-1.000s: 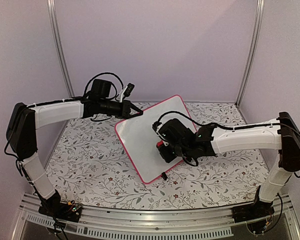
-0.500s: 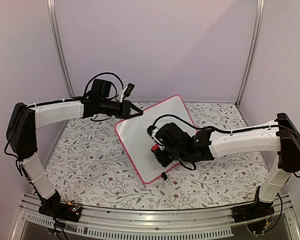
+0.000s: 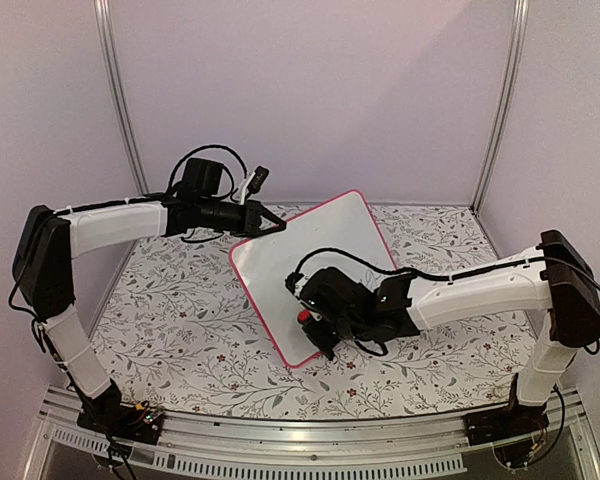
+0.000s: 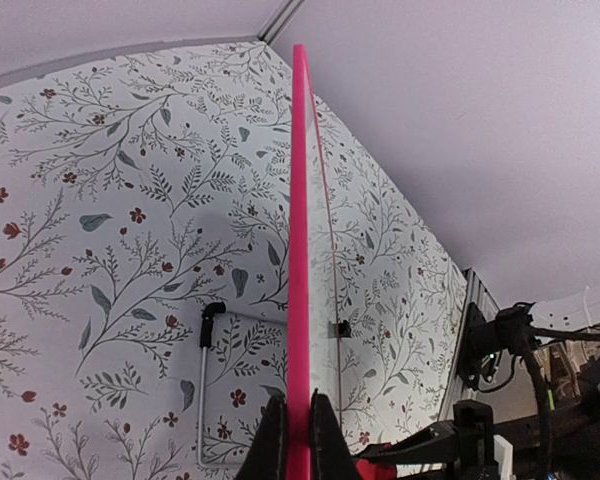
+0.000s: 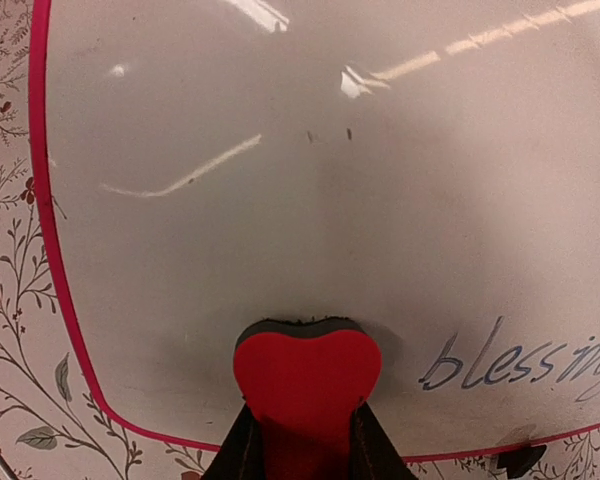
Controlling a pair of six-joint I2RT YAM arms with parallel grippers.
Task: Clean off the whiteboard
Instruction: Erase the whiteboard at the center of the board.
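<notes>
The whiteboard (image 3: pixel 285 275) sits in the middle of the counter (image 3: pixel 170 320). It leans, with its low edge toward the counter's near edge and its high edge toward the far edge.

The left fingers (image 3: pixel 276 226) are pressed tight on the board's pink rim at its far edge, well in from the left corner. From that arm's own camera the rim (image 4: pixel 299 250) runs straight up between them.

The right fingers (image 5: pixel 302 445) pinch a red heart-shaped eraser (image 5: pixel 306 368). The eraser's dark pad rests flat on the board, close to the board's near corner.

One word in dark pen is left, "blessing" (image 5: pixel 520 362). In the right wrist camera it starts just beside the eraser, on the right. It runs sideways along the board's low edge, above a small black clip foot (image 5: pixel 518 460). That looks like the side toward the counter's right edge.

The right arm is the near one and has the eraser. I think the next wipe should slide sideways along that low edge, across the whole word, while the left fingers keep the board from sliding.
</notes>
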